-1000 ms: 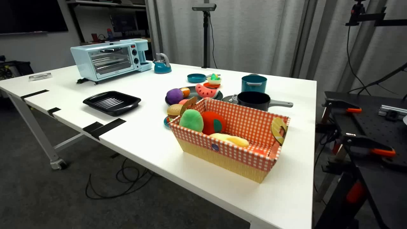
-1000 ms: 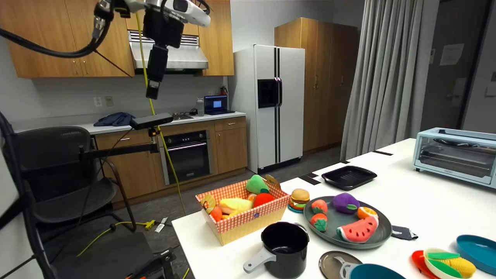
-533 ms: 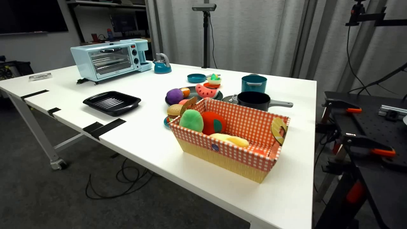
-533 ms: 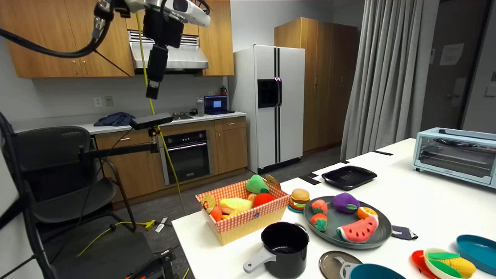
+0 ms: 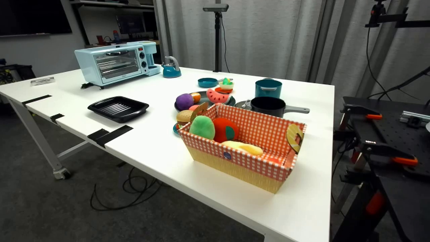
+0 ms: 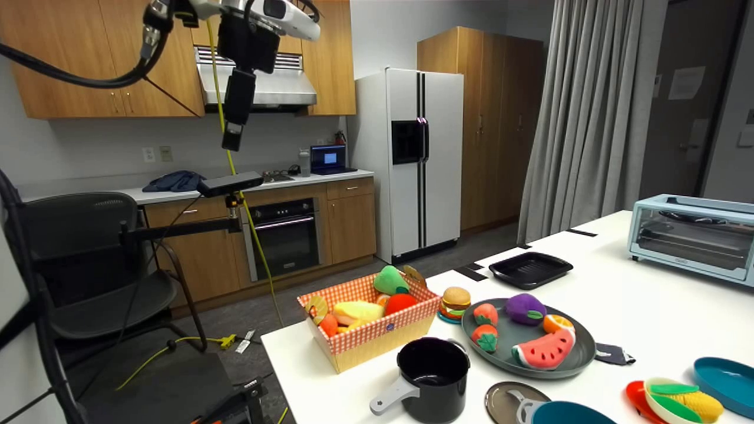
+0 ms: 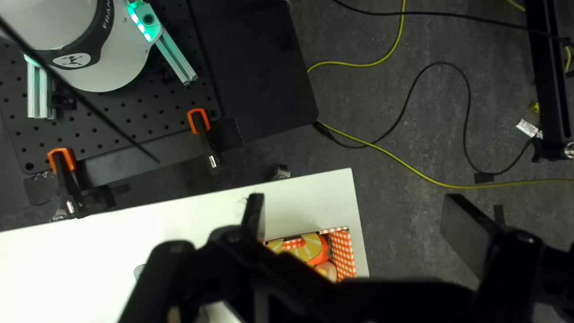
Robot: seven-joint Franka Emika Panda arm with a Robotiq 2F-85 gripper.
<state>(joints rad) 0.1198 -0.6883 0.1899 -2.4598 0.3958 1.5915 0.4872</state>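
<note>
Gripper [image 7: 358, 220], one only, hangs high in the air with its jaws spread wide, so it is released; it is well apart from the things on the white surface [image 5: 302, 208]. Nearest below it, seen partly between the jaws in the wrist view, is one box [image 6: 383, 341], which stands at the corner of the surface. Inside it I can count, among others, one green plush fruit [image 6: 391, 280], one red plush fruit [image 6: 400, 302] and one long yellow plush piece [image 6: 358, 310]. Near the box, one round grey plate [image 6: 582, 347] carries two toy strawberries [image 6: 485, 314], one purple fruit [image 6: 523, 308], one orange half [image 6: 557, 323] and one watermelon slice [image 6: 546, 349], all soft and fuzzy. Just beside the box stands one glossy black saucepan [image 6: 433, 383] with a grey handle [image 6: 393, 396]. The box seems to be printed cardboard, with red-and-white checks over a straw-like pattern. Compared with one second ago, the arm [image 6: 300, 22], box and plate remain in the same positions.
</note>
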